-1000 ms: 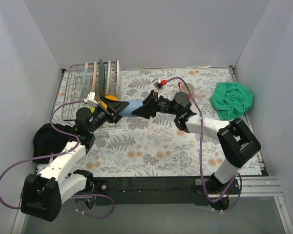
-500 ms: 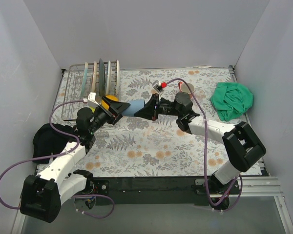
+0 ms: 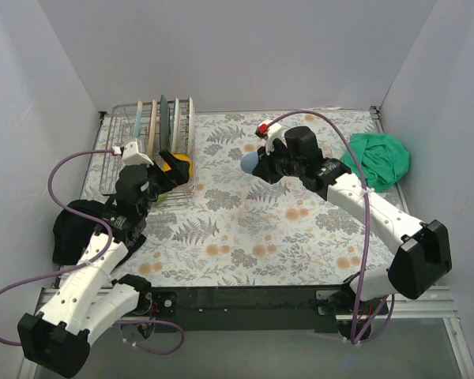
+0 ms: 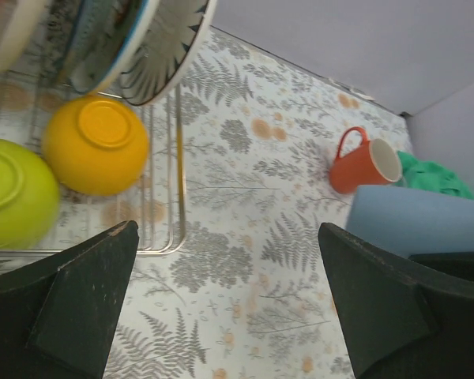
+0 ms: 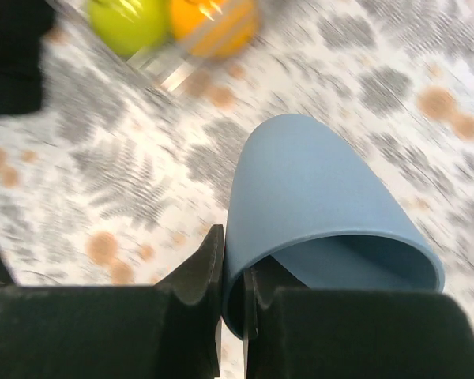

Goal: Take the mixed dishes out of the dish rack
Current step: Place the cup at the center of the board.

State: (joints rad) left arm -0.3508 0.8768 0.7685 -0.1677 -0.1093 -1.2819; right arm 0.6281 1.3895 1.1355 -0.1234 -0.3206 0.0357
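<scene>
Your right gripper (image 5: 233, 264) is clamped across the rim wall of the blue cup (image 5: 316, 197), held over the mat (image 3: 245, 229) right of the rack (image 3: 122, 118); it looks light, stiff and smooth, so that rim pinch could swivel, while your left gripper (image 4: 225, 237) gapes empty beside the rack.

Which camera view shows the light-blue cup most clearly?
The right wrist view: the light-blue cup looks large, rim and inside visible, its wall pinched by the right gripper. The left wrist view shows only part of its side at the right edge. The top view shows it small, partly behind the gripper.
</scene>
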